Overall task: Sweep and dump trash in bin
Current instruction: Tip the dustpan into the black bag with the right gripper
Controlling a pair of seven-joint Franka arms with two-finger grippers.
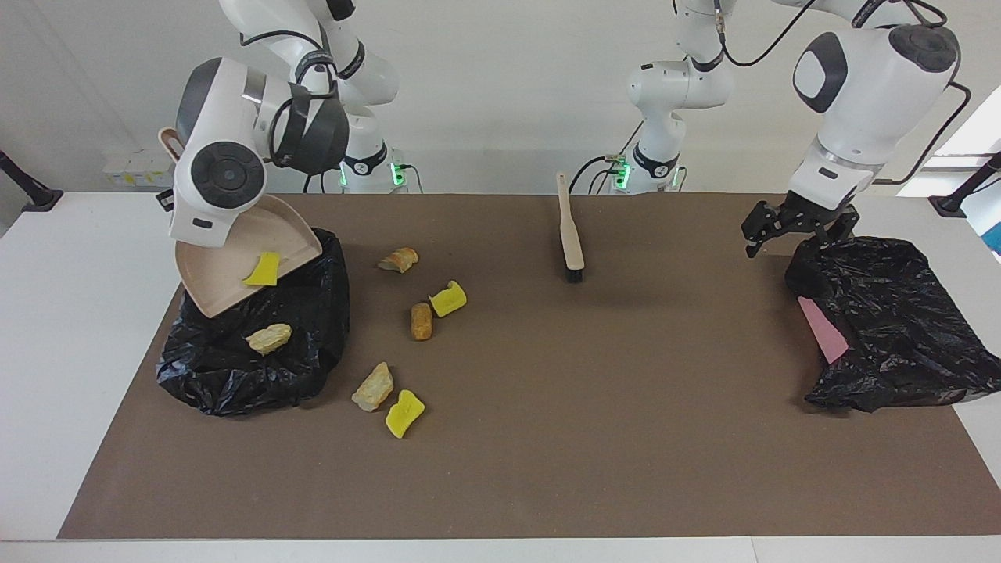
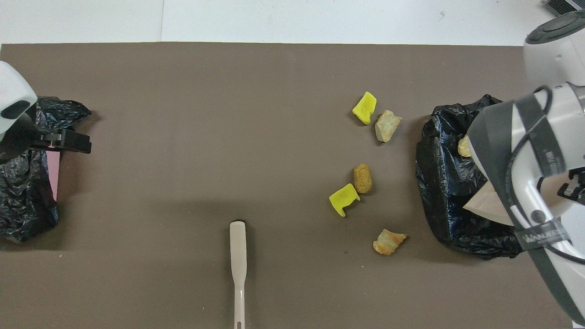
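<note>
Two Franka arms work a brown-matted desk (image 1: pixel 547 469). At the upper left of the facing frame, the right hand (image 2: pixel 574 186), clamped on a beige dustpan (image 1: pixel 227 274), tips it over a black bin bag (image 1: pixel 235 375). One yellow sponge chunk (image 1: pixel 263 270) clings to the pan and a tan lump (image 1: pixel 268 338) lies on the bag. From overhead, the arm hides that chunk; only a corner of the pan and an edge of the lump show. Five more trash pieces (image 1: pixel 421 320) lie scattered on the mat just beside the bag, left of frame centre. The brush (image 1: pixel 571 234) rests at upper centre. At the upper right, the left hand (image 1: pixel 796 227) hangs empty, fingers apart, over the edge of a second black bag (image 1: pixel 899 328).
</note>
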